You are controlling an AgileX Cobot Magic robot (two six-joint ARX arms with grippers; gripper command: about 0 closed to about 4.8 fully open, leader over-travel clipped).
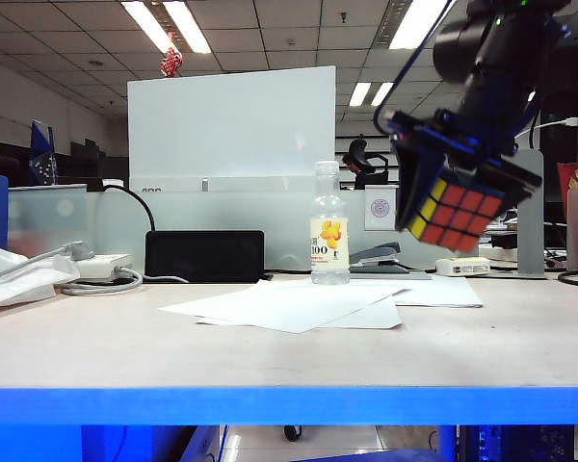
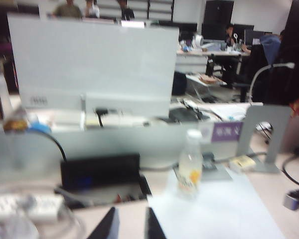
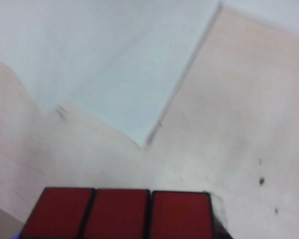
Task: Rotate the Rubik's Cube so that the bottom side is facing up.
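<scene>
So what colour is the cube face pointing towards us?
Red, on the Rubik's Cube held by the right gripper; exterior view.

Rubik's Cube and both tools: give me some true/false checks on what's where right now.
1. The Rubik's Cube rests on the table. False: the right tool holds it in the air.
2. The bottle stands upright by the papers. True.
3. The left tool grips the bottle. False: it holds nothing.
4. A red cube face shows. True.
</scene>
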